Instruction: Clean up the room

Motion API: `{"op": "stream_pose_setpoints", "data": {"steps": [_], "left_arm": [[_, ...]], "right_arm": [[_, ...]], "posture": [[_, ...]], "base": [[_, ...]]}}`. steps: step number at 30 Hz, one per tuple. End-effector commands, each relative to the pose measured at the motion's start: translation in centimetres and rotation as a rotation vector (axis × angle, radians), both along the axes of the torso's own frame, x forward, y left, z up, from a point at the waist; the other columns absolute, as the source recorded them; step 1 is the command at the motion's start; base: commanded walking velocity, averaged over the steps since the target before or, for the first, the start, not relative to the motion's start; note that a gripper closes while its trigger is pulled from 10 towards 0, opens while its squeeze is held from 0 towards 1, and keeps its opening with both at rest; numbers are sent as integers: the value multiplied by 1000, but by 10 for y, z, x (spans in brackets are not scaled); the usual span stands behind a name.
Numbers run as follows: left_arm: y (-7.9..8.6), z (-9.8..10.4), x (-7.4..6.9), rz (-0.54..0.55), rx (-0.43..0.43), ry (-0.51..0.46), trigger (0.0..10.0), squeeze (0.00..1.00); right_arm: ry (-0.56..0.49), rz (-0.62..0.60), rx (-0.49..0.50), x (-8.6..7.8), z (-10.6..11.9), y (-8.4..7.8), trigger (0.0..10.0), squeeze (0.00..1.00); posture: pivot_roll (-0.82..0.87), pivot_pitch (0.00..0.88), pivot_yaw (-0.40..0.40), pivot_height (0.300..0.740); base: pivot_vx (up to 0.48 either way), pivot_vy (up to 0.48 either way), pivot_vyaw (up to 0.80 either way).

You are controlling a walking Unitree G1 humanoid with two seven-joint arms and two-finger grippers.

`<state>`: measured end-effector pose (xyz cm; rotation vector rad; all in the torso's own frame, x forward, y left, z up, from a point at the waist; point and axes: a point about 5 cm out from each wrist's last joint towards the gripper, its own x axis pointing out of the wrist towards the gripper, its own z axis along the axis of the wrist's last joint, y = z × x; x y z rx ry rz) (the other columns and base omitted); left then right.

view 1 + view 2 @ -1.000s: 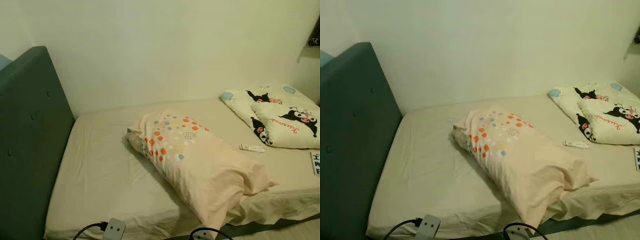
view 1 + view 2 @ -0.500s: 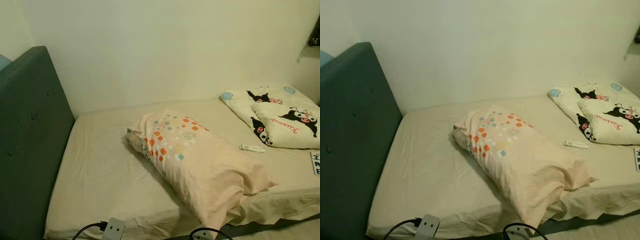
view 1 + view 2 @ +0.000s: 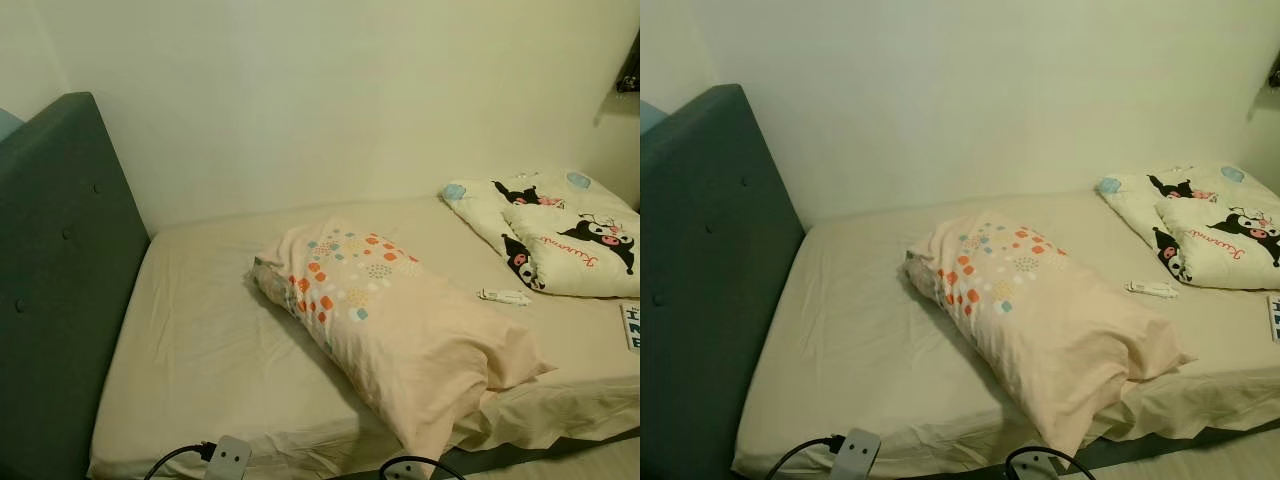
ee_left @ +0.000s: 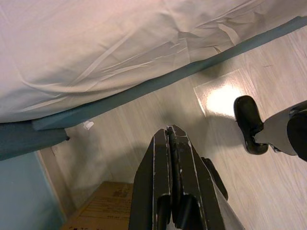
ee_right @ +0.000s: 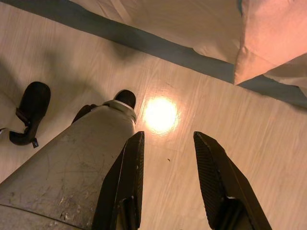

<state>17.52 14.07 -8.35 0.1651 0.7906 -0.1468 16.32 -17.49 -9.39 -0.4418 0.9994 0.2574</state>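
Pillow (image 3: 390, 325) lies on bed (image 3: 200, 350), above right claw (image 5: 168, 163).

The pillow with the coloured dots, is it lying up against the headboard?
No, the dotted pillow lies slantwise across the middle of the bed, with bare sheet between it and the green headboard.

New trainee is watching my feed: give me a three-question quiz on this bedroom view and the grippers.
1. True or false: the pillow lies flat against the headboard.
2. What lies between the pillow and the folded cartoon blanket? A) small white tube B) mug C) shoe
3. Which gripper hangs open above the floor?

Key: 1 false, it lies askew mid-mattress, its corner over the bed's edge. 2 A. 3 right gripper; left gripper is shut.
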Motion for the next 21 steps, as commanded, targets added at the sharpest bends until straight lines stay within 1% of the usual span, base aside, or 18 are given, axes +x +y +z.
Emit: {"op": "stream_pose_setpoints", "data": {"steps": [1,21], "left_arm": [[4,-1,-1,-5,20,6,10000,0],[2,0,-1,-10,28,-2,10000,0]], "right_arm": [[-8,14,2,2,1,2,10000,0],[-1,18,-8,-1,0,1,10000,0]], "posture": [[-56,0,1,727],[-61,0,3,727]], "base": [[0,0,0],[0,0,0]]}}
